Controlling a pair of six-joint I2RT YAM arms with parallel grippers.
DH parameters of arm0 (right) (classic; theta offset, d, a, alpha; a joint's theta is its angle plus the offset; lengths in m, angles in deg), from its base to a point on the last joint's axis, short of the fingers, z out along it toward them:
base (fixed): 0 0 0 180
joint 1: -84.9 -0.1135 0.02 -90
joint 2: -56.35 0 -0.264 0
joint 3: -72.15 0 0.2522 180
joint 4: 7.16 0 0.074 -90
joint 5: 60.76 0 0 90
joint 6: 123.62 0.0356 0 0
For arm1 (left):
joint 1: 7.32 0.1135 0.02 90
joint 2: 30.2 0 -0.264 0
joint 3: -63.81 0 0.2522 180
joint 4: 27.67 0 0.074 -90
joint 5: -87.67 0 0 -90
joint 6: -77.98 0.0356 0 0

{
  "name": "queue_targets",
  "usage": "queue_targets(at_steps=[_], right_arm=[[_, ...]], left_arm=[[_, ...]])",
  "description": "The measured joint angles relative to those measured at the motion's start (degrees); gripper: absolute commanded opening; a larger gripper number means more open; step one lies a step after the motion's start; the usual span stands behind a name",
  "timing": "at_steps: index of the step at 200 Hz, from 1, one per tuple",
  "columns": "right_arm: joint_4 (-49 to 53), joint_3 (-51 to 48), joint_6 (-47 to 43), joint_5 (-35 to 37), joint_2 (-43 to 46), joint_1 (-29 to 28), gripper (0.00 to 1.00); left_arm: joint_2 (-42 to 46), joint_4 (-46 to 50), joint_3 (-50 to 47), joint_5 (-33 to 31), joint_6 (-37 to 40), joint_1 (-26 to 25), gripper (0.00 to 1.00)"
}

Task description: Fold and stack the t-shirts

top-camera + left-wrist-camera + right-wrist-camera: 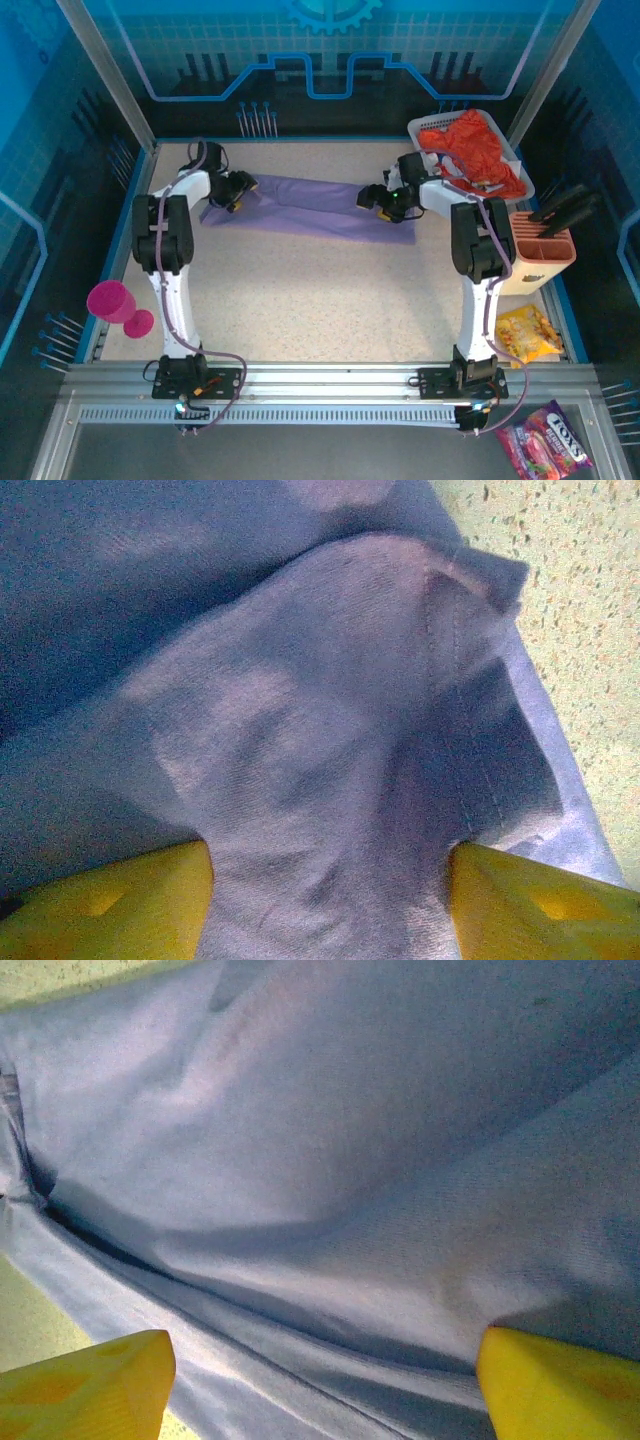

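Note:
The lavender-purple t-shirt (310, 207) lies folded into a long band across the far side of the table (300, 290). My left gripper (237, 192) is at its left end and my right gripper (378, 200) is near its right end. In the left wrist view the left gripper (330, 900) stands open, its yellow fingers (110, 905) on either side of a raised hump of the lavender cloth (320, 730). The right gripper (325, 1380) is open wide over rippled lavender cloth (350, 1160), with nothing gripped. The orange-red t-shirt (480, 150) sits crumpled in the basket.
The white slatted basket (422, 128) stands at the far right corner. A tan caddy (545, 250) with black utensils is by the right edge, with a yellow snack bag (528, 333) nearer. A pink cup (115, 303) lies off the left edge and a candy bag (548, 445) off the front right.

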Motion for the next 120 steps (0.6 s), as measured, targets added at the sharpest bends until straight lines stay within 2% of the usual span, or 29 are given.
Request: queue_targets(at_steps=[38,76,97,120], right_arm=[[-3.72,-8.37,1.75,-1.92,4.81,-0.20,0.81],[-9.90,-21.59,5.97,-2.21,13.18,-1.79,0.80],[-13.22,-28.81,9.57,-1.86,18.23,-3.93,0.80],[-15.93,-33.29,13.22,-0.70,21.40,-8.96,0.80]], left_arm=[[-7.48,7.96,13.81,0.02,3.76,-0.98,0.65],[-14.62,14.01,27.19,0.11,7.58,-2.80,0.66],[-19.54,16.85,36.20,0.94,9.31,-3.23,0.67],[-22.56,17.70,41.86,2.29,9.57,-3.23,0.67]])
